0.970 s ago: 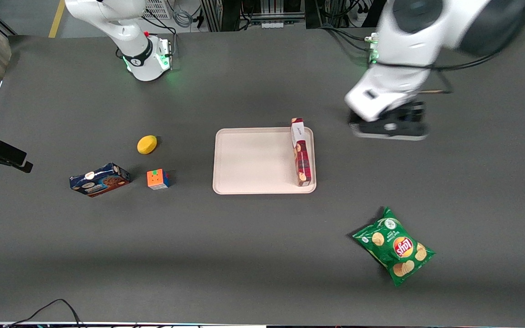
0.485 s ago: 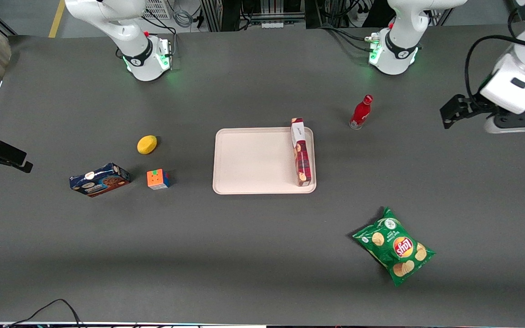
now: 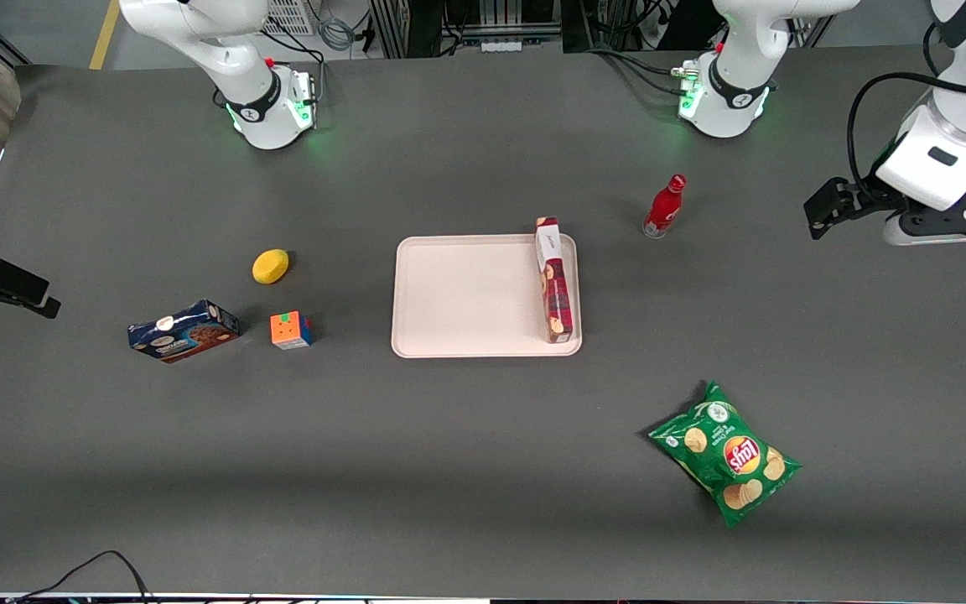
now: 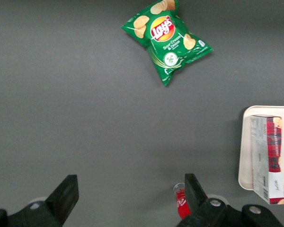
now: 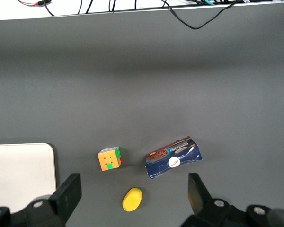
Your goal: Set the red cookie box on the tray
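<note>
The red cookie box [image 3: 553, 279] lies on its long narrow side on the pale pink tray [image 3: 466, 295], along the tray's edge toward the working arm's end. The same box [image 4: 268, 158] and a strip of the tray [image 4: 245, 146] show in the left wrist view. My gripper [image 3: 944, 225] hangs high above the table at the working arm's end, well away from the tray. Its fingers [image 4: 67, 197] stand wide apart, open, with nothing between them [image 4: 130, 201].
A red bottle [image 3: 664, 206] stands upright between the tray and my gripper. A green chips bag [image 3: 725, 453] lies nearer the front camera. Toward the parked arm's end lie a lemon [image 3: 270, 266], a colour cube [image 3: 290, 330] and a blue cookie box [image 3: 184, 330].
My arm swung from beside the tray out to the working arm's end of the table, uncovering the red bottle. The red cookie box stayed put on the tray.
</note>
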Controlling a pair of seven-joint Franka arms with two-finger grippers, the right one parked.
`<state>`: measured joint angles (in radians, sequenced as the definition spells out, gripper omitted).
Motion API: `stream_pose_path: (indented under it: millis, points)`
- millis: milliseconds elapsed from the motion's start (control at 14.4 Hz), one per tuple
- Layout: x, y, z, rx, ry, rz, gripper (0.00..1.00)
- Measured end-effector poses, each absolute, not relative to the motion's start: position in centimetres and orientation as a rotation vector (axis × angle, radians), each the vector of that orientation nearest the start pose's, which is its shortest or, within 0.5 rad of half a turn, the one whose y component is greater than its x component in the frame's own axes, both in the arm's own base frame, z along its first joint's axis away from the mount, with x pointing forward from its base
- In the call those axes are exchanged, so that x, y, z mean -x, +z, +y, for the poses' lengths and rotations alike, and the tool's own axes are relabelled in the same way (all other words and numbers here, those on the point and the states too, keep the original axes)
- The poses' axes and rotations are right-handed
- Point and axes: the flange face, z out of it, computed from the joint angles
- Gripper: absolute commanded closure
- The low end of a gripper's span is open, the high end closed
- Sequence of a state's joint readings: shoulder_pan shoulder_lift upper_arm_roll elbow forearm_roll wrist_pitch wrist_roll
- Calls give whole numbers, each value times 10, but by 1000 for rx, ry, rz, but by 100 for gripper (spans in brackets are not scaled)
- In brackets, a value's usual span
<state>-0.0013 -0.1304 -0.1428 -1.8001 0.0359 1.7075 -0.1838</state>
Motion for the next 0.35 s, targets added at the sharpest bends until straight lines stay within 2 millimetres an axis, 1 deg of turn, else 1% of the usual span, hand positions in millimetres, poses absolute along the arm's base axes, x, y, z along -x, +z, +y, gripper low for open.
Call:
stream_pose_path:
  millis: [139, 347]
  points:
    - [-517, 597, -81, 3147, -56, -67, 0]
    - [-517, 597, -84, 3166, -52, -69, 0]
